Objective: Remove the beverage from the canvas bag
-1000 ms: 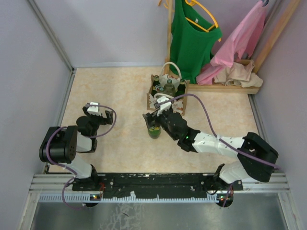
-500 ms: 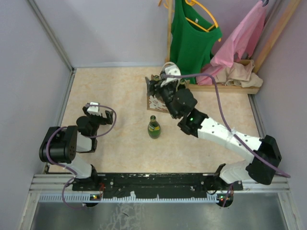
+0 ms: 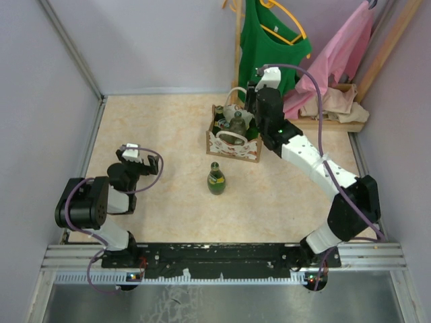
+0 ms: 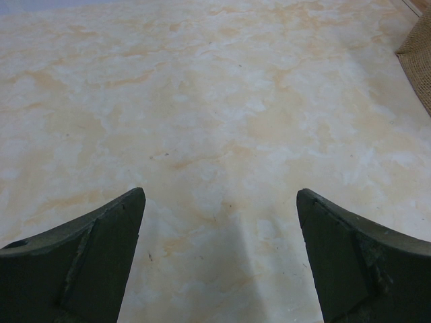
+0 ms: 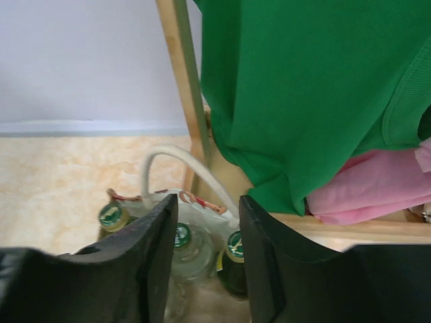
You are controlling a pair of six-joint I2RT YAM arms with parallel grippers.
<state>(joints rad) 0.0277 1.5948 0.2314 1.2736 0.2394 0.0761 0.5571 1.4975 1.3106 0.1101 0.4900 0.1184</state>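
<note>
The canvas bag (image 3: 232,143) sits upright toward the far middle of the surface (image 3: 155,134), with several capped bottles (image 3: 237,122) standing inside it. The right hand (image 5: 207,202) hangs over the bag's 1 o'clock rim, its fingers a slim, empty gap apart and the caps showing below them. One green bottle (image 3: 216,180) stands on the surface near the bag's 7 o'clock. The left hand (image 4: 219,256), spread wide, hovers at 8 o'clock, well apart.
</note>
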